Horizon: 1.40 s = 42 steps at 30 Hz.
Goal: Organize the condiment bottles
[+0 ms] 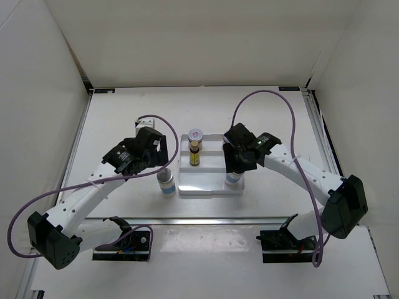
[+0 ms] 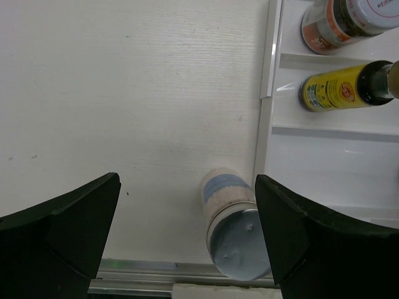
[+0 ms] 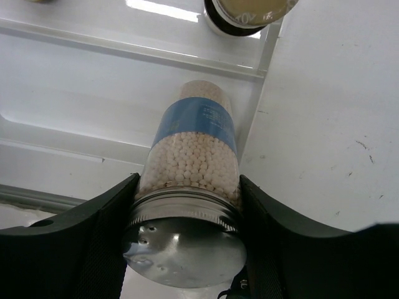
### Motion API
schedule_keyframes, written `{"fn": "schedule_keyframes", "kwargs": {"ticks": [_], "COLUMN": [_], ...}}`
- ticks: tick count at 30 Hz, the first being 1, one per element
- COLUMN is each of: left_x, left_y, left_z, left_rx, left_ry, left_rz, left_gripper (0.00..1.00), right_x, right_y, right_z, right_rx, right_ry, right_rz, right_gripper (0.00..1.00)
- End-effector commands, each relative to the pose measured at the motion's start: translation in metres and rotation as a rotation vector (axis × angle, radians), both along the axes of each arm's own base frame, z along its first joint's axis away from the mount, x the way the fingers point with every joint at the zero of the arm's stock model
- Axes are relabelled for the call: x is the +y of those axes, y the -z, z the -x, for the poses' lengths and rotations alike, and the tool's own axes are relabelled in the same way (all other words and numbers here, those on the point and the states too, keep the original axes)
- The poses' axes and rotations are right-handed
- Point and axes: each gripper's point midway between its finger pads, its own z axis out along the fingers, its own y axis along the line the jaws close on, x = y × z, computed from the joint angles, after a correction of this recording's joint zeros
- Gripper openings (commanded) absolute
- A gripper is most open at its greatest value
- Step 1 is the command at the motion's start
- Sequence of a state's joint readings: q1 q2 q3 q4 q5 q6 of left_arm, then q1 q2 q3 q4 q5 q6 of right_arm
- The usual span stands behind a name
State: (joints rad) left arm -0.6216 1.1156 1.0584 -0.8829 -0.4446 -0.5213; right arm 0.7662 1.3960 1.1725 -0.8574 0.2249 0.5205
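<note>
At the right end of the nearest slot of the white three-slot tray (image 1: 202, 184), the right gripper (image 3: 187, 208) has its jaws pinching an upright blue-labelled shaker (image 3: 194, 156) just under its silver cap. Just left of the tray, a second shaker (image 2: 229, 227) stands on the bench (image 2: 124, 93) beneath the left gripper (image 2: 187, 187), whose jaws are spread wide and touch nothing. Toward the tray's left end, a dark yellow-labelled bottle (image 2: 336, 90) stands in the middle slot and a pale jar (image 2: 340, 22) in the far slot.
</note>
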Motion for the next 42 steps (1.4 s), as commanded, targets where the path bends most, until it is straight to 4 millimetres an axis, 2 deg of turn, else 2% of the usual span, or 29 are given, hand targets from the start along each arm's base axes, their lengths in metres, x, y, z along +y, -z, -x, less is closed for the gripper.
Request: {"fn": "schedule_keyframes", "kwargs": {"ticks": [1,2,3,6,8,11,16,22,24,26,29,33,36,38,42], "left_x": [-0.003,-0.006,-0.005,-0.012,-0.016,-0.018,-0.035,-0.062,-0.064,-0.06,-0.054,-0.052,-0.051,-0.051,-0.051], "left_y": [-0.003,-0.005,-0.004,-0.009,-0.011,-0.014,-0.013,0.005,0.012,0.027,0.037,0.04,0.048,0.051,0.047], "left_z": [0.01,0.014,0.016,0.019,0.022,0.027,0.038,0.053,0.056,0.06,0.064,0.064,0.065,0.065,0.061], "left_rx": [0.004,0.005,0.012,-0.002,0.0,-0.001,0.02,0.083,0.104,0.141,0.164,0.164,0.185,0.193,0.176], "left_ry": [0.009,0.026,0.019,0.046,0.068,0.087,0.152,0.21,0.201,0.156,0.122,0.107,0.097,0.096,0.089], "left_rz": [0.052,0.052,0.053,0.064,0.082,0.095,0.124,0.119,0.119,0.108,0.099,0.093,0.077,0.07,0.069], "left_gripper": [1.0,1.0,1.0,1.0,1.0,1.0,1.0,1.0,1.0,1.0,1.0,1.0,1.0,0.96,0.8], "right_x": [0.008,0.008,0.009,0.008,0.008,0.007,0.008,0.012,0.013,0.011,0.008,0.005,0.005,0.004,0.001], "right_y": [-0.004,-0.004,-0.007,-0.005,-0.012,-0.026,-0.045,-0.048,-0.048,-0.048,-0.046,-0.04,-0.043,-0.04,-0.039], "right_z": [-0.007,-0.007,-0.007,-0.009,-0.011,-0.018,-0.021,-0.019,-0.019,-0.018,-0.014,-0.012,-0.011,-0.01,-0.007], "right_rx": [-0.025,-0.016,-0.018,-0.01,-0.021,-0.063,-0.102,-0.114,-0.113,-0.113,-0.106,-0.093,-0.098,-0.092,-0.092], "right_ry": [0.017,0.017,0.017,0.021,0.025,0.038,0.035,0.019,0.027,0.027,0.027,0.027,0.035,0.035,0.035], "right_rz": [-0.036,-0.027,-0.029,-0.009,-0.007,-0.012,-0.033,-0.035,-0.039,-0.039,-0.033,-0.02,-0.03,-0.024,-0.024], "right_gripper": [0.42,0.46,0.58,0.76,0.9,1.0,1.0,1.0,1.0,1.0,1.0,1.0,1.0,1.0,1.0]}}
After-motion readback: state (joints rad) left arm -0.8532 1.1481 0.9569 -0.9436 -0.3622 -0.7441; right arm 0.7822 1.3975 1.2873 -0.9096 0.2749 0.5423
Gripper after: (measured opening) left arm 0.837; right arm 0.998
